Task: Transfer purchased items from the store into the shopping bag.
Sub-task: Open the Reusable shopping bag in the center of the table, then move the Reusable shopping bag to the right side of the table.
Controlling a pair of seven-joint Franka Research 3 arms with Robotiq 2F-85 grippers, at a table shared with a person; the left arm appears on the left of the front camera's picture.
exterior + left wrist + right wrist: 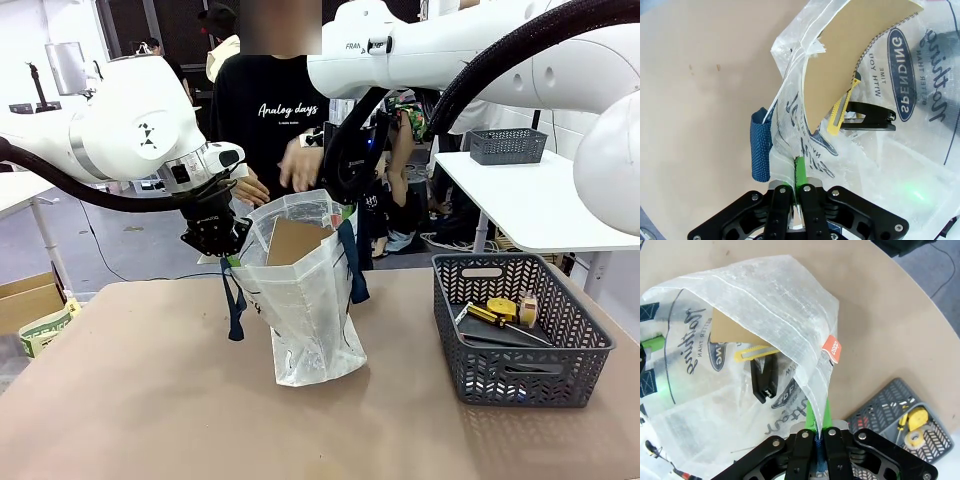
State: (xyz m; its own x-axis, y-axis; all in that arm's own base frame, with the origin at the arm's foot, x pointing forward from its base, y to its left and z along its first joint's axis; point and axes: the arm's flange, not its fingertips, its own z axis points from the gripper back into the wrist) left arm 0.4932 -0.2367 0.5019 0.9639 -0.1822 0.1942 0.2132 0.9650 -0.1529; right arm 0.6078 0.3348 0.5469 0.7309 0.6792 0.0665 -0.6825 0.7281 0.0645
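The white translucent shopping bag (305, 300) stands open mid-table, held apart by both arms. My left gripper (226, 250) (797, 176) is shut on its left rim beside a navy strap (760, 150). My right gripper (345, 200) (820, 429) is shut on the opposite rim. Inside the bag a flat brown spiral-bound notebook (295, 240) (850, 55) (726, 327) leans upright, with a yellow utility knife (842, 107) (757, 352) and a black item (870, 117) (765, 377) below it. The dark grey basket (520, 378) (890, 412) at the right holds small yellow items (495, 315) (914, 427). The yellow packet is out of view.
A person in a black shirt stands behind the bag, hands (298, 165) held just above its far rim. A second grey basket (508, 145) sits on a white table at the back right. A cardboard carton (30, 300) lies off the table's left edge.
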